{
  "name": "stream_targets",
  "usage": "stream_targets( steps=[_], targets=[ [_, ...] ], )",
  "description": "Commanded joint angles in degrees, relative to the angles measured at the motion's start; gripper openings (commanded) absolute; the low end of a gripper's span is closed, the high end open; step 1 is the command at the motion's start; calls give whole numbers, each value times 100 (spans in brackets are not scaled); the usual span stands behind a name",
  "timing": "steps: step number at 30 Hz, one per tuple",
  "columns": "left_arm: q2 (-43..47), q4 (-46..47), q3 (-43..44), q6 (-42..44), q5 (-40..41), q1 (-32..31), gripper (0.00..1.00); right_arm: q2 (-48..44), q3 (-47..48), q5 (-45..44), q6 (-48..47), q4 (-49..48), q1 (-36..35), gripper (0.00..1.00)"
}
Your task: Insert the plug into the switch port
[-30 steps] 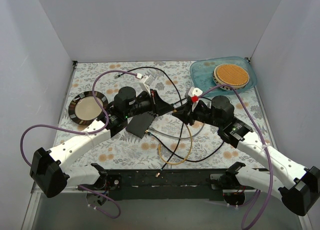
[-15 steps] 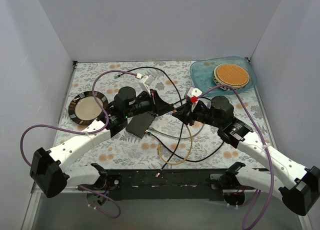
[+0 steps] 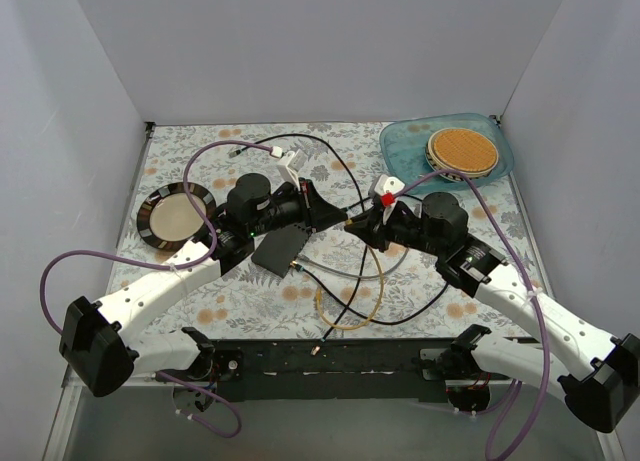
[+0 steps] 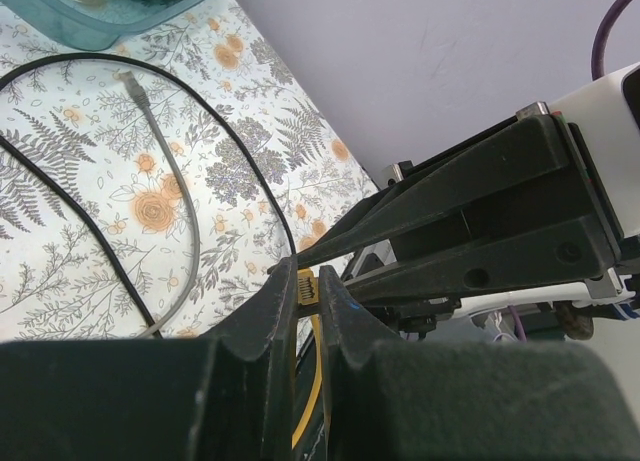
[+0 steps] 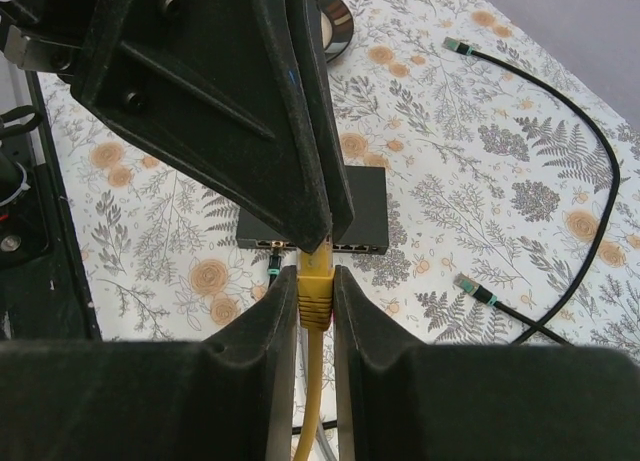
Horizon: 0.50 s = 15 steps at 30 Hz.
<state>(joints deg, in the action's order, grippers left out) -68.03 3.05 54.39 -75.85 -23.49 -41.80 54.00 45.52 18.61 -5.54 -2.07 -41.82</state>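
At each wrist view's lower centre, left tool (image 4: 307, 281) and right tool (image 5: 315, 273) both pinched the plug (image 5: 316, 296), apparently mid-handover; next called for one release, then aiming at the switch port (image 5: 352, 247).

Pretty cramped in the middle: left gripper (image 4: 308, 286) and right gripper (image 5: 314, 276) meet tip to tip, both pinching the plug (image 5: 315, 293); the left fingers (image 5: 290, 171) hang across the switch port row (image 5: 360, 247); a yellow cable loop (image 3: 319, 303) clutters the near right; open cloth (image 3: 255, 296) near-left of the switch (image 3: 280, 249).
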Motion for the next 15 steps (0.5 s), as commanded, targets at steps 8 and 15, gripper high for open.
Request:
stream_targets(
  steps=[8,15],
  targets=[
    [334,91,45,115,159,14,87,41,247,-94,-8,119,-10,1],
    [-26,-577,414,492,1107,242,98,-3,186,-182,-44,171,-10,1]
  ],
)
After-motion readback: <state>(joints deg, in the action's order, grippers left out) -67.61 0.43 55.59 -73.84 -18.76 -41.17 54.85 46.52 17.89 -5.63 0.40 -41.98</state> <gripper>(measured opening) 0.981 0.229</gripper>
